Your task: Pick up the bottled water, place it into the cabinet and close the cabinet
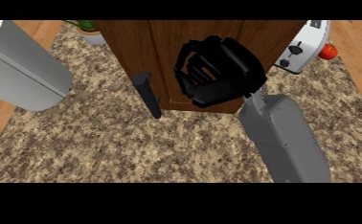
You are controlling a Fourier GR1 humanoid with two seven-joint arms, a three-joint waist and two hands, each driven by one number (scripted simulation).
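At the far left the speckled stone bench [92, 146] ends at a slanting edge, and a wood-coloured strip shows beyond it. The grey left forearm [28, 72] lies over this edge and runs up toward the top left corner; the left hand itself is outside the view, so I cannot tell the state of its fingers. Just beside it, at the top, stands a potted plant [88, 30], close to the left side of the cabinet. Below these, the whole lower part of the bench is free room. The brown wooden cabinet [134, 50] fills the top centre, and its straight lower edge meets the bench. A dark bar handle [147, 94] stands out at its lower left part and points down over the bench. To the right of the handle, well apart from it, the black right hand [226, 74] lies in front of the cabinet's wood. Its fingers [189, 70] are loosely bent and spread, wood shows between them, and they close around nothing. The right forearm [283, 141] comes up from the lower edge, tilted a little to the left. The bottled water shows nowhere; whether it stands inside the cabinet I cannot tell. Right of the cabinet a white toaster [305, 46] touches its side, a red fruit [327, 51] is just beside it, and the bench ends there.
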